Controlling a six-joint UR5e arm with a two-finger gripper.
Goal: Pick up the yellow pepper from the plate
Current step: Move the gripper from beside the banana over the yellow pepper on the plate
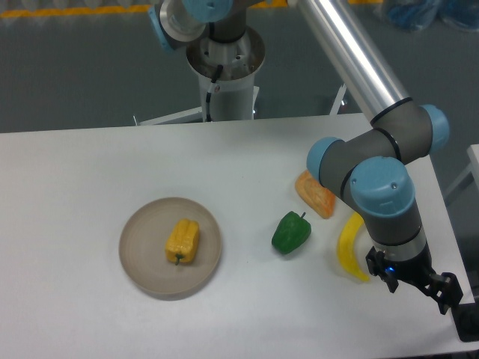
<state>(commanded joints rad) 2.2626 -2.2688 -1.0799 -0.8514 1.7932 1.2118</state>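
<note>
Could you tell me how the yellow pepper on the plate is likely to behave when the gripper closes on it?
The yellow pepper looks smooth and faintly glossy, so it may slip between the fingers. Its lobed, rounded sides suggest it could roll or turn on the flat plate if nudged. It lies on its side, stem toward the camera, so a grip across the lobes seems steadier.

Yellow pepper (182, 241) lies on plate (142, 262), left. My gripper (417, 286) hangs far right, near banana (349, 248); jaws open.

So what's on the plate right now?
Only the yellow pepper lies on the plate, slightly right of centre, on its side. The rest of the plate shows bare. What lies under the pepper is covered. The tool is far off to the right.
</note>
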